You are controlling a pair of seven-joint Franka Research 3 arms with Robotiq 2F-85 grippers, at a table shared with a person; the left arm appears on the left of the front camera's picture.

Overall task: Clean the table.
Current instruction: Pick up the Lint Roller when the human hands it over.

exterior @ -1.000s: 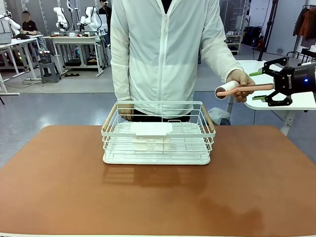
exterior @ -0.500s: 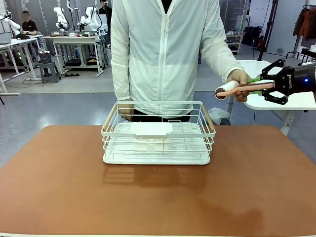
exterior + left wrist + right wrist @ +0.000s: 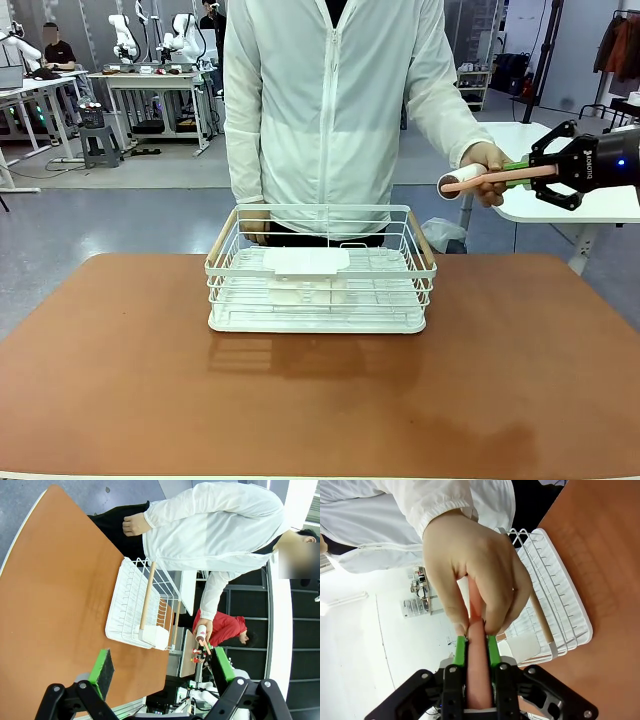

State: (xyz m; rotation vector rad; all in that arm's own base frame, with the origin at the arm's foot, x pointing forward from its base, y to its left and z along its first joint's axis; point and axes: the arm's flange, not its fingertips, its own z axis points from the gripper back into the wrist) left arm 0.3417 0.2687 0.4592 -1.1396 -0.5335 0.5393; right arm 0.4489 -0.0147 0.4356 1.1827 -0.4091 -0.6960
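The reddish-brown bench (image 3: 130, 380) takes up the lower half of the front view, from the left edge to the right; in the left wrist view it runs down the left side of the frame; its top is bare apart from a white wire basket (image 3: 320, 270) with wooden grips, which stands at the middle of the far side, just in front of the person in the white jacket.

At the upper right of the front view, off the bench's far right corner, the person's hand (image 3: 485, 158) holds a lint roller (image 3: 455, 184) level, with the white roll toward picture left and the pink handle toward the right edge; the right pincer (image 3: 518, 174) is clenched on that handle; in the right wrist view its green pads (image 3: 461, 649) press the handle from both sides, touching the person's fingertips just above them.

White lettering and a blue light show on the right pincer's black body; the lettering is too small to read.

The left pincer (image 3: 162, 672) is released, with nothing between its pads, at the bottom of the left wrist view.
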